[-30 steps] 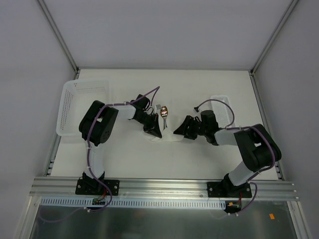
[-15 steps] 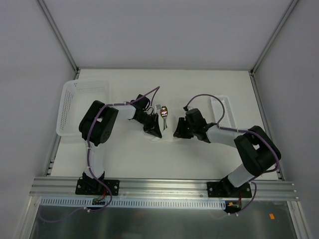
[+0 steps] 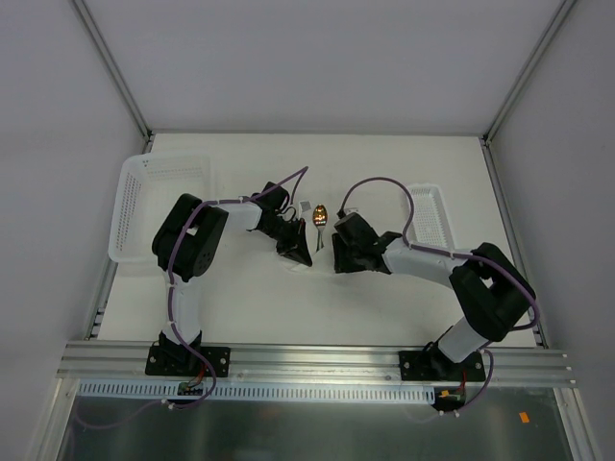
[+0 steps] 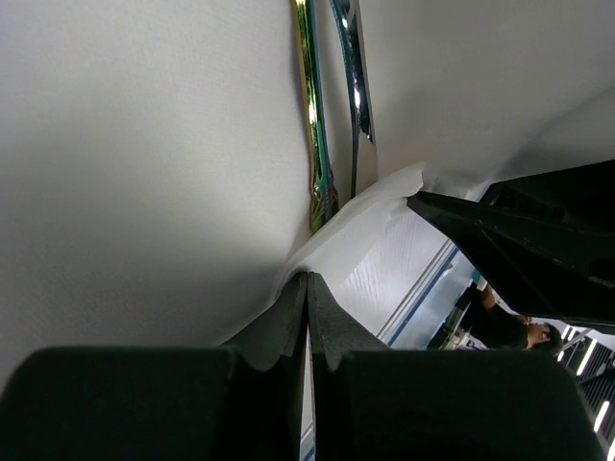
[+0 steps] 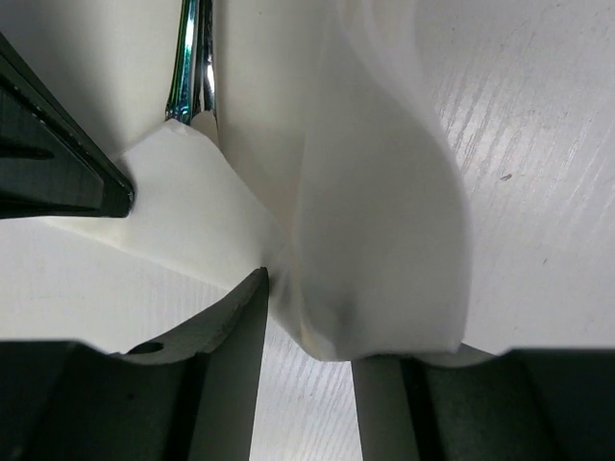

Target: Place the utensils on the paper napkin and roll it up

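Paper napkin [image 5: 384, 192] carries the utensils [image 4: 314, 125], left gripper [image 4: 307, 283] pinching its edge, right gripper [image 5: 312, 327] part open around a raised fold; rolling looks barely begun.

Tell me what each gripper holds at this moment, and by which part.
Only the left gripper holds the paper napkin. The left gripper appears to pinch its lifted edge. The right gripper is still open around a raised fold.

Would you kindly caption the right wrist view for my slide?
Right gripper is part open around a raised fold of the paper napkin, utensils poking out beneath; left gripper pinches its corner.
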Motion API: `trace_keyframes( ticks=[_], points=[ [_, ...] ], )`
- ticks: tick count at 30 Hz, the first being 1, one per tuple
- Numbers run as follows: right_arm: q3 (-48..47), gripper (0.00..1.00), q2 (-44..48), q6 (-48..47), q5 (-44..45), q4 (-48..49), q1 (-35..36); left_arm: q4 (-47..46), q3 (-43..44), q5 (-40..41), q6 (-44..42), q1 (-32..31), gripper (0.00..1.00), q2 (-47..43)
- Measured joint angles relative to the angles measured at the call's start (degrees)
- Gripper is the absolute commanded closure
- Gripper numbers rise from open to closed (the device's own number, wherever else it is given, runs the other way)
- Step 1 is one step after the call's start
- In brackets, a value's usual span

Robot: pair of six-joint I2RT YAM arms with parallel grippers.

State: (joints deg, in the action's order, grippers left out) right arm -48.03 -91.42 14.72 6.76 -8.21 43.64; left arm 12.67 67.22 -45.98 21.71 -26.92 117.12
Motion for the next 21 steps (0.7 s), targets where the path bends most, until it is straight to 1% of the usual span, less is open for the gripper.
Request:
trace_keyframes(
  ticks=[6, 13, 17, 21],
  points=[
    [-2.93, 0.59, 0.00, -0.44, 1.03, -4.48, 0.55, 0.00, 0.00, 0.00, 0.00, 0.00, 1.00, 0.00],
    [-5.14, 0.60, 0.02, -0.42, 1.20, -6.45, 0.55, 0.00, 0.00, 0.00, 0.00, 0.00, 1.00, 0.00],
    [-5.40, 0.70, 0.02, -0.42, 1.16, -6.88, 0.55, 0.00, 0.00, 0.00, 0.00, 0.00, 1.00, 0.02],
    [-5.49, 0.73, 0.00, -0.24, 0.66, -6.88, 0.55, 0.00, 0.00, 0.00, 0.00, 0.00, 1.00, 0.02]
  ],
)
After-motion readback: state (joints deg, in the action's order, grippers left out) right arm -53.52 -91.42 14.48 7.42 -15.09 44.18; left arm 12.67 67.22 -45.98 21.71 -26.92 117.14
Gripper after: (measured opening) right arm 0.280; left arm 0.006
